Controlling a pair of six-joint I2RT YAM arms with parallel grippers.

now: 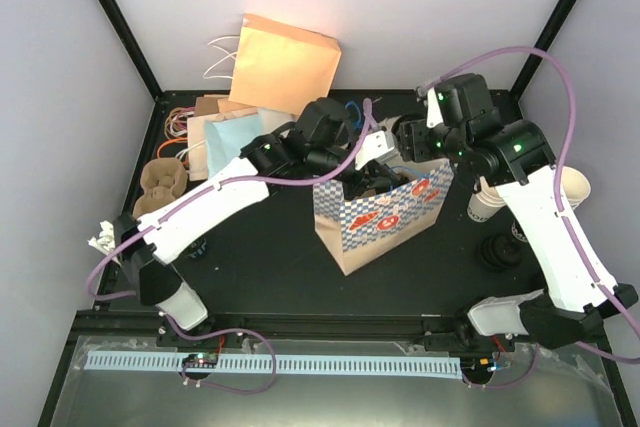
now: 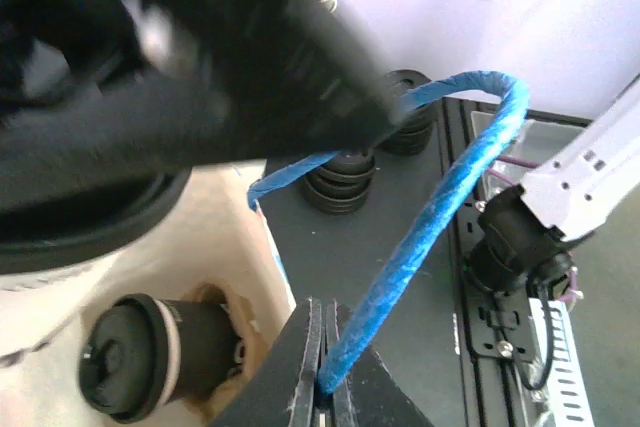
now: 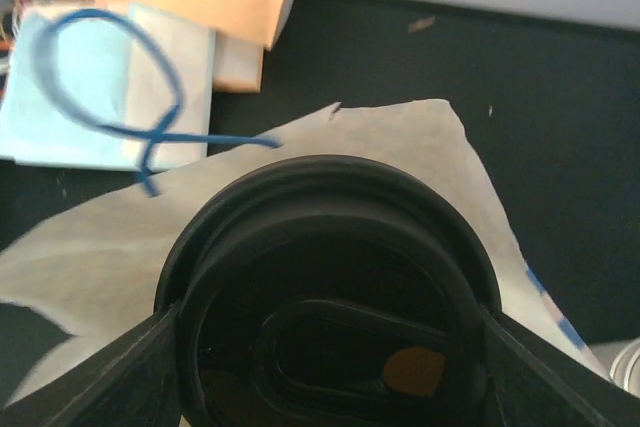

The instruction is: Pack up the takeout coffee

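Left gripper (image 2: 320,347) pinched shut on the twisted blue handle (image 2: 430,227) of the blue-checked paper bag (image 1: 385,222). Right gripper (image 3: 320,377) apparently clasps the black-lidded cream-white paper cup (image 3: 330,207) over the bag's mouth; loose blue loop (image 3: 100,77) at its 10 o'clock.

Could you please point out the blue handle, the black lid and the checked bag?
blue handle (image 2: 432,232), left wrist view, mid-loop
black lid (image 3: 325,277), right wrist view, centre
checked bag (image 1: 385,217), top view, printed side

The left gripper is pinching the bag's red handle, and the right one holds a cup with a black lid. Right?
No, the handle is blue, not red; the left wrist view shows it. The left gripper does pinch it, and the right gripper holds the black-lidded cup.
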